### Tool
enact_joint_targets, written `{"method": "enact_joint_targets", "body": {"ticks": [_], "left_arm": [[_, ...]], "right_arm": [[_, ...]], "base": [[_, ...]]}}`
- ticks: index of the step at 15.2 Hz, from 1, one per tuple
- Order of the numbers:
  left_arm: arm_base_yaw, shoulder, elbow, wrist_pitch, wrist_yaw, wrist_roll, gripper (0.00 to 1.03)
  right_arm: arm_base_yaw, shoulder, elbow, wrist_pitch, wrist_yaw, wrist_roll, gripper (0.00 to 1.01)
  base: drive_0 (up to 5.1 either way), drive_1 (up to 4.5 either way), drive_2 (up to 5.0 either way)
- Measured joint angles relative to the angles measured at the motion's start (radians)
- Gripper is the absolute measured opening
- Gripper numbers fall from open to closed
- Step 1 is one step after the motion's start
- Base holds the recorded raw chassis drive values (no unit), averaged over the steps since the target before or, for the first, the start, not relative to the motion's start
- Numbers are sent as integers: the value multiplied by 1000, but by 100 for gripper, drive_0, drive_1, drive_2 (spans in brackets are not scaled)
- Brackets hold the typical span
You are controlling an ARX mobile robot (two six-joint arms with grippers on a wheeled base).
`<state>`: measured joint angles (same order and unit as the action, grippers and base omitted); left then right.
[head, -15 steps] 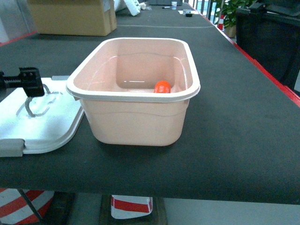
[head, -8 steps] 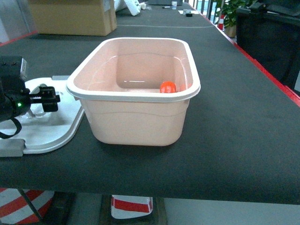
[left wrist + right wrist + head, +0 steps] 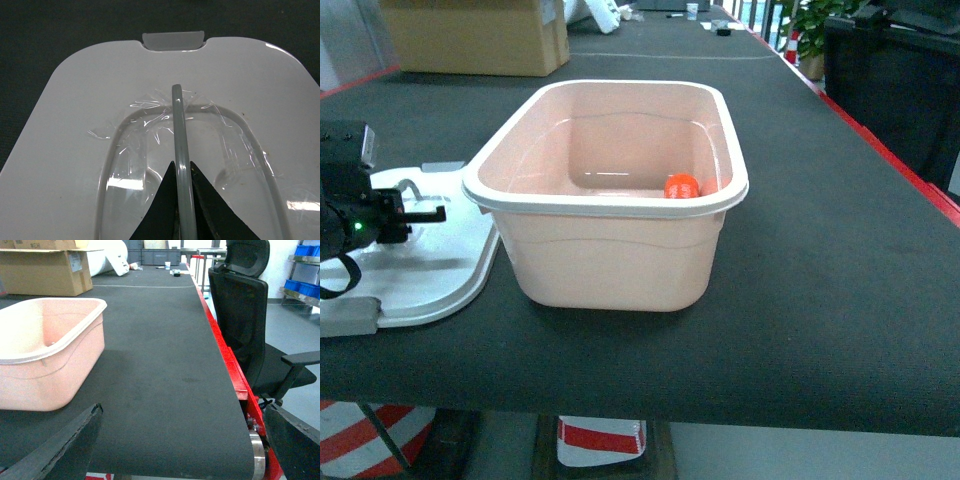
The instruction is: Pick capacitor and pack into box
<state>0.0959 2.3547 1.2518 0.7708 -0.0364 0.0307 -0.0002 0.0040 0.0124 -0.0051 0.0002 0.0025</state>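
**A:** Where is the left gripper (image 3: 181, 200) sitting?

**B:** It is hanging over the white lid (image 3: 430, 265) at the left of the black table (image 3: 820, 250). In the left wrist view its two dark fingers (image 3: 160, 210) are pinching the grey handle (image 3: 177, 125) of that lid, one on each side, so it is clenched on the handle. The handle is lying in a clear, taped recess, and a grey latch (image 3: 173, 40) is showing at the lid's far edge.

**A:** And the right gripper (image 3: 180, 450)?

**B:** Its dark fingers (image 3: 65, 445) are standing far apart at the bottom corners of the right wrist view, spread wide, with nothing between them but table. It is not showing in the head view.

**A:** Where is the capacitor (image 3: 681, 186) lying relative to those two?

**B:** It is lying inside the box (image 3: 610, 250), on the bottom at the right near corner, just behind the near rim. That is well apart from the left gripper, which is sitting outside the box to its left. From the right wrist view only the box's corner (image 3: 45, 355) is showing, at the left, and the capacitor is hidden there.

**A:** Anything further out?

**B:** A brown carton (image 3: 475, 35) is standing at the far left of the table, and a black office chair (image 3: 250, 315) is standing beside the table's red edge.
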Motion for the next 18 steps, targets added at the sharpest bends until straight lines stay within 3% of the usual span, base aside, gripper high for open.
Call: {"method": "enact_joint_targets", "body": {"ticks": [4,7,9,11,13,14,15,16,18], "left_arm": [[14,-118,-29,-22,-2,-9,2],[61,-321,-11,-134,-33,-55,2],[50,-428,11,-192,-50,-66,2],[-41,-482,16,-240,-59,-84,2],[-172,-479,34,-271,-100,-95,2],[-311,-426,88,-274,-151,-95,2],[-383,-375,133,-290,-187,-95,2],[-443,-322,170,-318,-215,-103,2],[-507,-259,227,-369,-259,-117,2]], "right_arm": [[0,0,0,0,0,0,98],[0,0,0,0,0,0,98],[0,0,0,0,0,0,98],[0,0,0,0,0,0,98],[0,0,0,0,0,0,98],[0,0,0,0,0,0,98],[0,0,0,0,0,0,98],[0,0,0,0,0,0,98],[0,0,0,0,0,0,98]], "base": [[0,0,0],[0,0,0],[0,0,0],[0,0,0],[0,0,0],[0,0,0],[0,0,0],[0,0,0],[0,0,0]]}}
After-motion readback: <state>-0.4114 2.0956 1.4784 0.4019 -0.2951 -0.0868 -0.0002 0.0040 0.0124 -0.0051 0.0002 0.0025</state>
